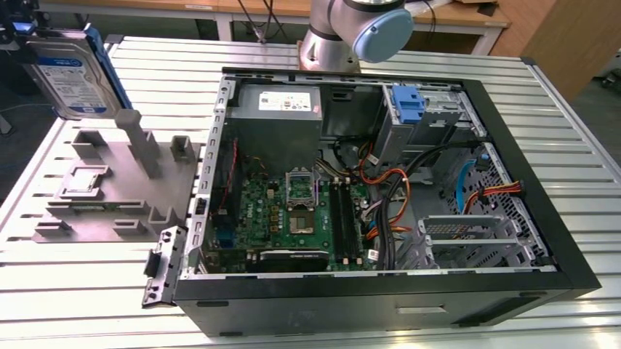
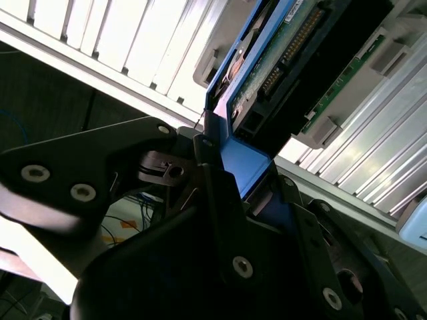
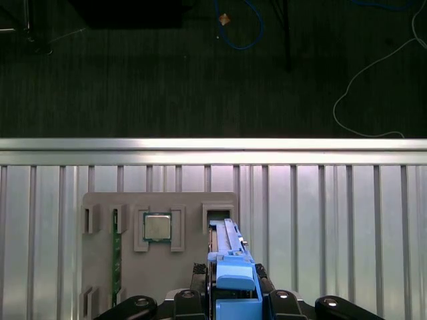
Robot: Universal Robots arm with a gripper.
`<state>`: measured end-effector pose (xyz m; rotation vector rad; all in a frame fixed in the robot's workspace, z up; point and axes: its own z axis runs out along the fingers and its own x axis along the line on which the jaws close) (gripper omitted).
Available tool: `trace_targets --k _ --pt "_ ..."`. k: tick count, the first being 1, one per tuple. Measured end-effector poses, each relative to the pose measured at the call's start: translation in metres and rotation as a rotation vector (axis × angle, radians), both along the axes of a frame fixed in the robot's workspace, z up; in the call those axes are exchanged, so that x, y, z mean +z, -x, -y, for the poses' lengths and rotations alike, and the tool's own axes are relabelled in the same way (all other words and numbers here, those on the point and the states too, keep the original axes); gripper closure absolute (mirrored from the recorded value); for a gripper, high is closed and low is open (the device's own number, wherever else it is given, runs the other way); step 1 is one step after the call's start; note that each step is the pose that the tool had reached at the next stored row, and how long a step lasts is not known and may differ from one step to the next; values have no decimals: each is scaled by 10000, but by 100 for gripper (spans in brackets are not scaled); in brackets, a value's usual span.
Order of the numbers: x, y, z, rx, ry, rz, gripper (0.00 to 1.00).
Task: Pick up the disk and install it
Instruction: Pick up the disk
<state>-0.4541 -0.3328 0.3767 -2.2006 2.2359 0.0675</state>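
The disk [image 1: 68, 80], a silver hard drive with a white-and-blue label in a blue carrier, hangs upright in the air at the exterior view's far left, above the grey holder block [image 1: 107, 189]. My gripper [image 1: 17, 33] grips its upper end at the frame's corner. In the first wrist view the disk [image 3: 229, 257] is seen edge-on between my fingers, with the gripper [image 3: 233, 297] shut on its blue carrier, over the holder block [image 3: 160, 267]. The second wrist view shows the disk's circuit board side [image 2: 280, 73] and the gripper [image 2: 241, 175] clamped on the blue frame.
An open computer case [image 1: 543, 240] lies on the slatted metal table [image 1: 78, 291], to the exterior view's right of the holder. Its metal drive bay with a blue bracket [image 1: 409, 105] sits at the far corner. The holder carries a processor chip [image 3: 157, 227] and a memory stick [image 3: 116, 257]. The arm's base [image 1: 354, 29] stands behind the case.
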Motion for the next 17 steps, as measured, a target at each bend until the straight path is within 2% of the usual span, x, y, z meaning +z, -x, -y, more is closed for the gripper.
trace_targets --k 17 --pt "82 -1 0 0 0 0 63"
